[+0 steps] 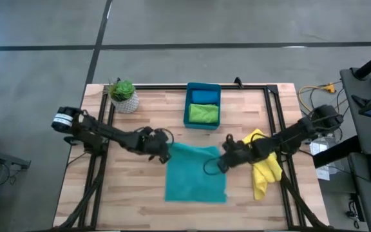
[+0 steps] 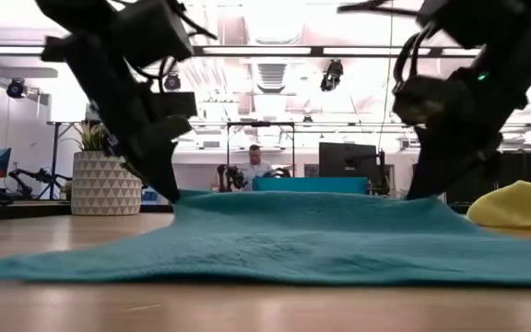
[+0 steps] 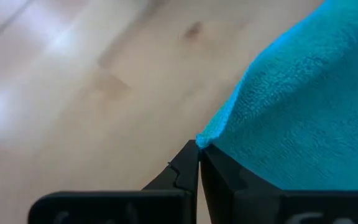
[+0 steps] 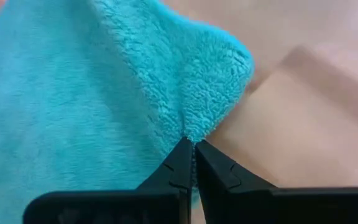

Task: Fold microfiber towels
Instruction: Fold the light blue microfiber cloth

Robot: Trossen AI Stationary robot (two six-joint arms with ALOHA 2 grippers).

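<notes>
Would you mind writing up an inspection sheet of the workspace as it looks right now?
Surface: wooden table with a black frame.
Job's things: teal towel spread flat at centre; yellow towel crumpled to its right; blue towel and green towel lying in the bin at the far edge.
Clutter: potted plant at the far left corner.
Grippers: left gripper shut on the teal towel's far left corner; right gripper shut on its far right corner.
Cables: loose wires beyond the table's right edge.
Surroundings: a person seated at a desk far behind, with monitors.
</notes>
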